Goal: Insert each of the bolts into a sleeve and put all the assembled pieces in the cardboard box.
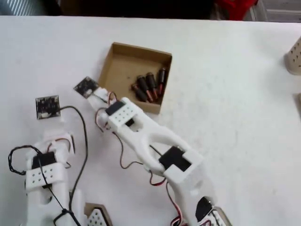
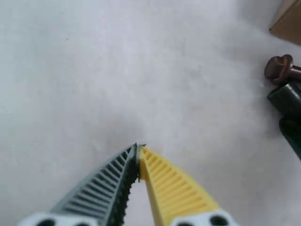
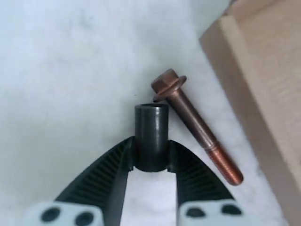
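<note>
Looks nearly done, with four or so finished pieces [image 1: 149,87] lying in the box [image 1: 141,49]. Gripping a sleeve [image 3: 151,127] tight in the right gripper [image 3: 151,147], low over the counter [image 2: 94,70], with one loose bolt [image 3: 195,125] lying just beside it and near the box wall; holding the left gripper [image 2: 138,155] shut on nothing over bare counter close by. Left to do, by the look of it: push that bolt into the sleeve, then put the pair in the box.

bolt [image 3: 195,132] beside sleeve [image 3: 151,136], near cardboard box [image 3: 263,70] (assembled pieces [image 1: 149,87] inside)
</note>
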Action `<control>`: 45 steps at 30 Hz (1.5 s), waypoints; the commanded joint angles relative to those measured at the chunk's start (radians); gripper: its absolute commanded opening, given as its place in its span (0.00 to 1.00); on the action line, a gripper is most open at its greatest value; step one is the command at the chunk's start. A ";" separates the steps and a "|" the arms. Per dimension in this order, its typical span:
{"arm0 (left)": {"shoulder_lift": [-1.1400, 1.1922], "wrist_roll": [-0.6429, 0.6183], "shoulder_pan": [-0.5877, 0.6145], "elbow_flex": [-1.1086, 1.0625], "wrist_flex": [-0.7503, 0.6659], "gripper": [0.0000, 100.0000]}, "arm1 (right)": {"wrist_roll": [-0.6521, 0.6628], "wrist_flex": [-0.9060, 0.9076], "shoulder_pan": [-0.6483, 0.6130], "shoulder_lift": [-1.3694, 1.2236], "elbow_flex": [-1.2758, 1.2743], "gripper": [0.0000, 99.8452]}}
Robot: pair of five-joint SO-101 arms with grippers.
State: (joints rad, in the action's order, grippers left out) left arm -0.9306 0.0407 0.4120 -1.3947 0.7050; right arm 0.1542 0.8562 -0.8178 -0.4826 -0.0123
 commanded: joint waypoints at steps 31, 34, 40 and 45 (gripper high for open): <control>-0.001 0.011 0.008 0.003 -0.018 0.02 | 0.074 0.053 0.229 0.806 -0.799 0.02; -0.001 0.011 0.008 0.003 -0.017 0.02 | 0.126 0.053 0.229 0.792 -0.801 0.06; -0.001 0.011 0.008 0.003 -0.017 0.02 | 0.135 0.065 0.229 0.750 -0.799 0.17; -0.001 0.011 0.008 0.003 -0.017 0.02 | 0.137 0.067 0.229 0.748 -0.796 0.15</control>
State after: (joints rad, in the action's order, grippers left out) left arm -0.9306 0.0407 0.4120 -1.3947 0.7050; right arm 0.2785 0.9221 -0.5953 0.2631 -0.8178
